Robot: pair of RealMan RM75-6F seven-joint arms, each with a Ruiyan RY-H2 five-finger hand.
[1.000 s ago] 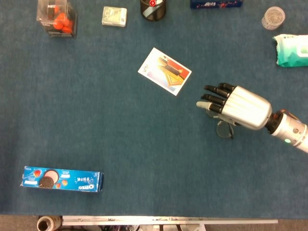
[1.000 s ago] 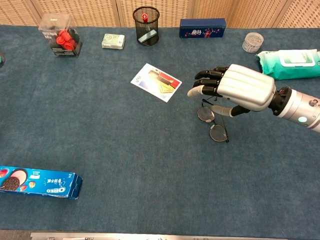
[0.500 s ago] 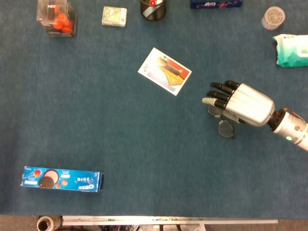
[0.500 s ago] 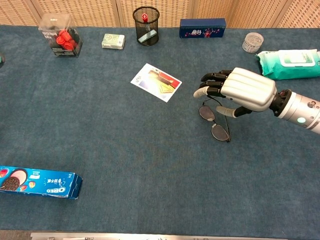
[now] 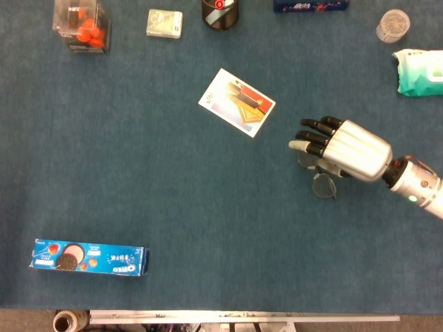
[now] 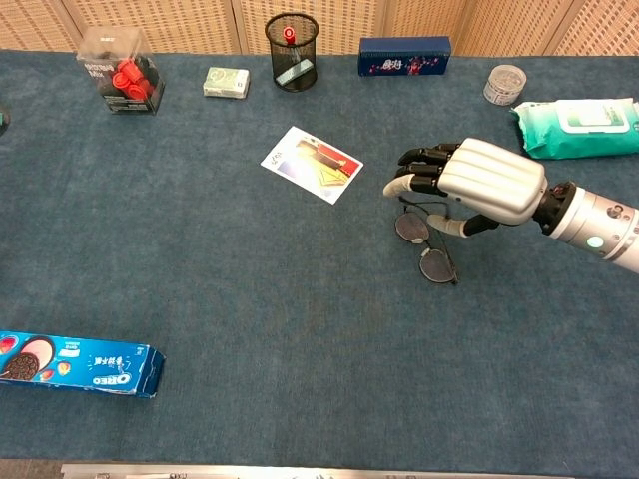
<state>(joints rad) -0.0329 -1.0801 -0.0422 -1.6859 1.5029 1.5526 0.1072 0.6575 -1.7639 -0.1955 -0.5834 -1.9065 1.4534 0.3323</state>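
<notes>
Right hand (image 6: 477, 187) palm down, fingers apart, empty, glasses (image 6: 424, 245) lying just beneath its fingertips

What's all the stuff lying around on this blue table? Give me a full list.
Glasses: one pair, thin dark frame, under the right hand's fingers.
Card: one, white with an orange and grey picture, table centre.
Oreo box: one, blue, near left corner.
Clear box: one, holding red pieces, far left.
Small packet: one, pale green, beside the clear box.
Mesh cup: one, black, far edge.
Long box: one, dark blue, far edge.
Small jar: one, clear, far right.
Wipes pack: one, teal and white, far right.
Table: one, blue cloth.
Right hand: one, silver with black fingers, over the glasses.
Left hand: not in view.
</notes>
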